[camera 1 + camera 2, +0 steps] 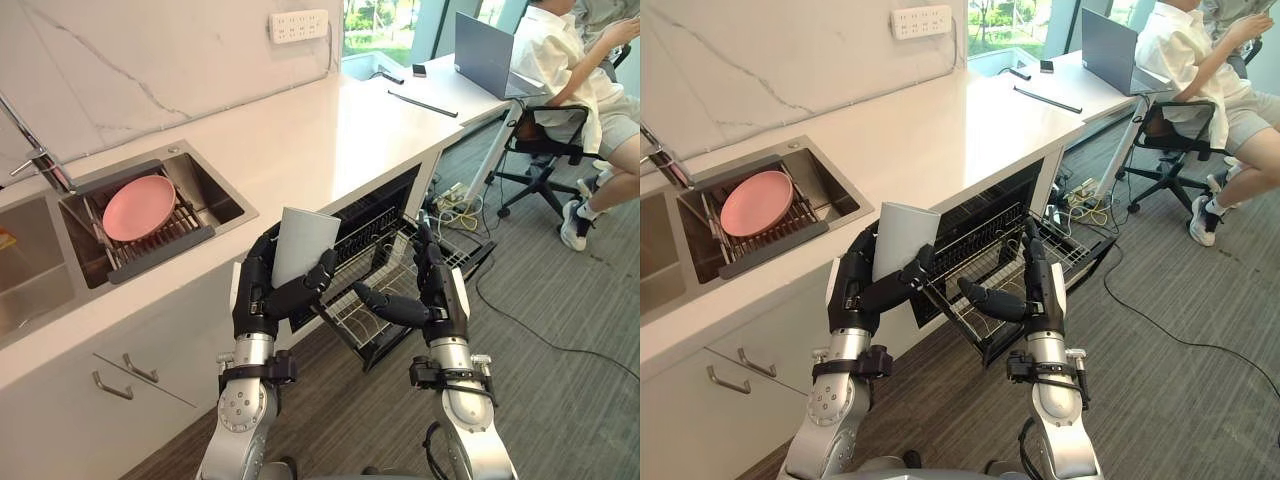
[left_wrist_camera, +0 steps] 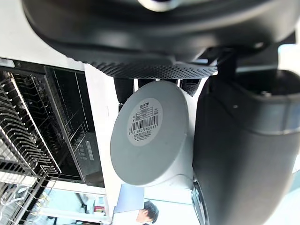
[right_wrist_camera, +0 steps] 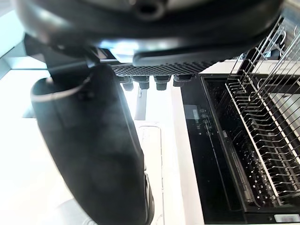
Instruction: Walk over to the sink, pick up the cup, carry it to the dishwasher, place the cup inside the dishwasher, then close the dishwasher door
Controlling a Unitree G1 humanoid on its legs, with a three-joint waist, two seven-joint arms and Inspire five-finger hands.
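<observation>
Gripped cup (image 1: 303, 243) in curled left hand (image 1: 262, 295) near drawn-out dishwasher rack (image 1: 375, 250); right hand (image 1: 443, 300) slack. Risked clipping wires, tipping cup.

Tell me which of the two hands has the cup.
The left hand: its fingers and thumb are curled round the white cup. The right hand is open, holding nothing, by the dishwasher rack.
</observation>
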